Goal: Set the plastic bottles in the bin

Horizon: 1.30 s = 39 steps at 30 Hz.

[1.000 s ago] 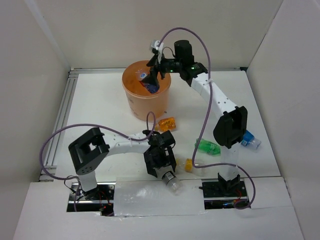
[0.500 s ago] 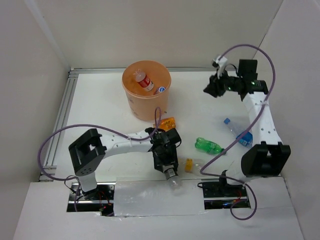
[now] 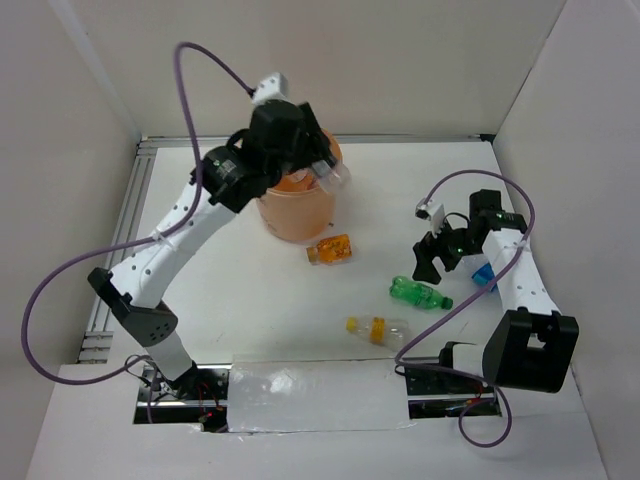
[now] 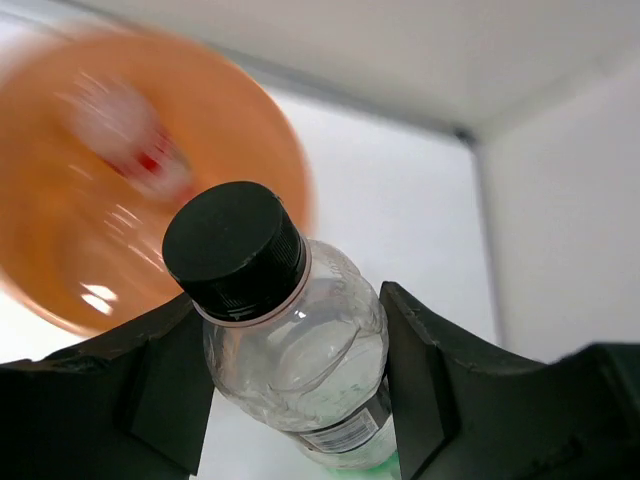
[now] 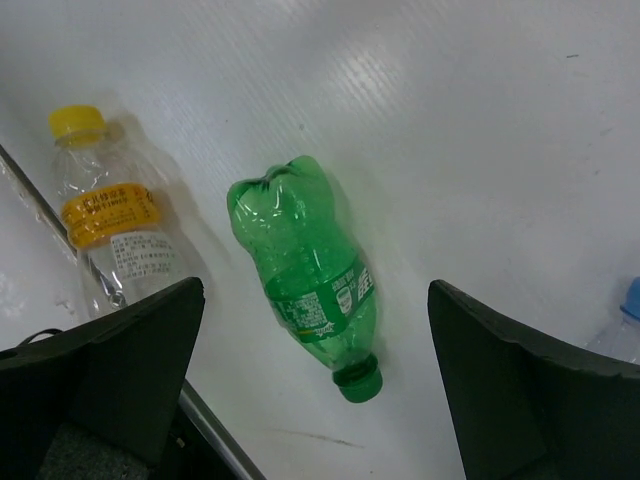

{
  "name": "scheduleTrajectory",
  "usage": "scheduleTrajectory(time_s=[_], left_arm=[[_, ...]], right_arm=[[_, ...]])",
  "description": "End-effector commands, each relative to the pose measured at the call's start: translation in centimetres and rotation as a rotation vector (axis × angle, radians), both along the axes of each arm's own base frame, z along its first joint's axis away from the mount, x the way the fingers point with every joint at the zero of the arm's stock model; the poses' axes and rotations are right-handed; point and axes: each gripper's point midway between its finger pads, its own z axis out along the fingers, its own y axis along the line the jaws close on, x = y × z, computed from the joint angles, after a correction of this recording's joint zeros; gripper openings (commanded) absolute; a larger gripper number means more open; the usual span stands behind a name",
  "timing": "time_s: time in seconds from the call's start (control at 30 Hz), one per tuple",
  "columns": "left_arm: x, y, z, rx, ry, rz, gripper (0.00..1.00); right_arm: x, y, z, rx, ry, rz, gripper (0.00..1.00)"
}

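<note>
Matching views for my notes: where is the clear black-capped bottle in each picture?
Top external: clear black-capped bottle in the left gripper, at the bin's right rim.
Left wrist: centre, gripped; bin behind at left.
Right wrist: not in it.
Shared landmark: the bin.

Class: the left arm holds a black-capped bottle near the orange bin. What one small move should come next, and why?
The left pincer grips the clear black-capped bottle right at the rim of the bin in the top view, so releasing here might clip the edge. I would probably carry it slightly further over the opening first.
</note>
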Motion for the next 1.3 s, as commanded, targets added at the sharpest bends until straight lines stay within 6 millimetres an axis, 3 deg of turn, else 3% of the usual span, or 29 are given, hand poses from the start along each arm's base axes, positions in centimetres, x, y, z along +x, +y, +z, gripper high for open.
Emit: scheduleTrajectory(time_s=[0.0, 0.07, 0.13, 0.23, 0.27, 0.3, 0.4, 0.5, 0.57, 0.6, 0.63, 0.67, 0.7, 0.73, 0.77, 0.8, 0.83, 0.9, 0.93, 0.97, 1.03, 1.07, 1.13, 1.17, 1.2, 1.23, 1.27], left_arm=[[5.7, 6.8, -0.1, 0.194, -0.124, 0.267, 0.10], [8.0, 9.1, 0.0, 0.215, -0.163, 0.351, 0.11], [9.9, 10.2, -2.6, 0.287, -0.136, 0.411, 0.17], [11.6, 11.7, -5.2, 0.371, -0.107, 0.450, 0.43], [11.9, 12.3, -5.6, 0.391, -0.103, 0.454, 0.68], [12.1, 12.2, -6.6, 0.406, -0.088, 0.450, 0.77], [12.1, 12.4, -6.6, 0.445, -0.089, 0.434, 0.95], [11.1, 11.2, -4.2, 0.500, -0.156, 0.370, 0.97], [8.8, 8.8, -0.9, 0.508, -0.248, 0.316, 1.00], [7.7, 8.0, -0.3, 0.591, -0.281, 0.255, 1.00], [5.0, 6.1, 0.2, 0.613, -0.319, 0.176, 1.00], [3.5, 5.4, 0.3, 0.642, -0.344, 0.120, 1.00], [1.8, 3.9, 0.3, 0.687, -0.393, -0.004, 1.00], [-1.1, 1.5, -0.2, 0.688, -0.437, -0.121, 1.00], [-4.1, 1.0, -2.3, 0.684, -0.461, -0.257, 1.00], [-5.9, 0.1, -2.9, 0.663, -0.495, -0.340, 1.00], [-8.6, -1.0, -7.1, 0.688, -0.475, -0.460, 1.00], [-12.8, -2.0, -7.4, 0.568, -0.544, -0.627, 1.00], [-14.3, -1.9, -11.2, 0.582, -0.520, -0.701, 1.00], [-16.0, -2.5, -12.0, 0.537, -0.546, -0.775, 1.00], [-18.5, -2.8, -10.7, 0.409, -0.665, -0.813, 1.00], [-19.1, -2.8, -13.4, 0.417, -0.646, -0.856, 1.00], [-19.6, -3.6, -15.3, 0.417, -0.605, -0.890, 1.00], [-20.3, -4.3, -16.2, 0.425, -0.591, -0.930, 1.00], [-20.8, -4.9, -17.2, 0.450, -0.588, -0.969, 1.00], [-21.1, -5.6, -17.6, 0.469, -0.613, -0.990, 1.00], [-21.9, -6.5, -19.3, 0.491, -0.609, -1.043, 1.00]], right_arm=[[-1.4, 0.0, 0.0, -0.009, -0.002, 0.030, 1.00], [-1.3, -0.2, 0.0, -0.013, -0.009, 0.030, 1.00], [-1.6, -0.1, -0.2, -0.003, 0.006, 0.042, 1.00], [-1.7, 0.2, -0.4, 0.000, 0.041, 0.065, 1.00], [-1.7, 0.0, -0.5, -0.011, 0.038, 0.071, 1.00], [-1.7, 0.0, -0.7, -0.024, 0.051, 0.086, 1.00], [-2.1, 0.0, -1.6, -0.055, 0.089, 0.142, 1.00], [-2.6, 0.2, -2.4, -0.082, 0.131, 0.180, 1.00], [-2.3, 0.1, -3.2, -0.120, 0.134, 0.199, 1.00], [-2.3, -0.1, -3.5, -0.132, 0.131, 0.198, 1.00], [-2.2, 0.0, -4.4, -0.143, 0.132, 0.210, 1.00], [-2.4, 0.2, -5.0, -0.157, 0.140, 0.227, 1.00], [-2.5, 0.5, -5.3, -0.154, 0.148, 0.219, 1.00], [-2.8, 0.7, -6.3, -0.181, 0.174, 0.234, 1.00], [-1.9, 0.9, -6.8, -0.197, 0.158, 0.227, 1.00], [-2.0, 1.0, -7.4, -0.203, 0.181, 0.207, 1.00], [-1.6, 1.2, -8.3, -0.223, 0.183, 0.212, 1.00], [-1.2, 1.2, -9.0, -0.237, 0.201, 0.183, 0.98], [-1.2, 1.3, -10.0, -0.250, 0.217, 0.197, 0.96], [-1.1, 1.4, -10.2, -0.246, 0.227, 0.178, 0.95], [-0.8, 1.5, -10.5, -0.258, 0.221, 0.185, 0.85], [-1.0, 1.5, -10.8, -0.258, 0.235, 0.187, 0.70], [-0.1, 1.4, -9.9, -0.252, 0.210, 0.199, 0.49], [-0.6, 1.4, -9.3, -0.234, 0.236, 0.212, 0.41], [-0.3, 1.8, -8.1, -0.213, 0.217, 0.232, 0.29], [0.3, 2.0, -7.0, -0.193, 0.195, 0.251, 0.24], [2.7, 3.0, -3.7, -0.147, 0.109, 0.269, 0.20]])
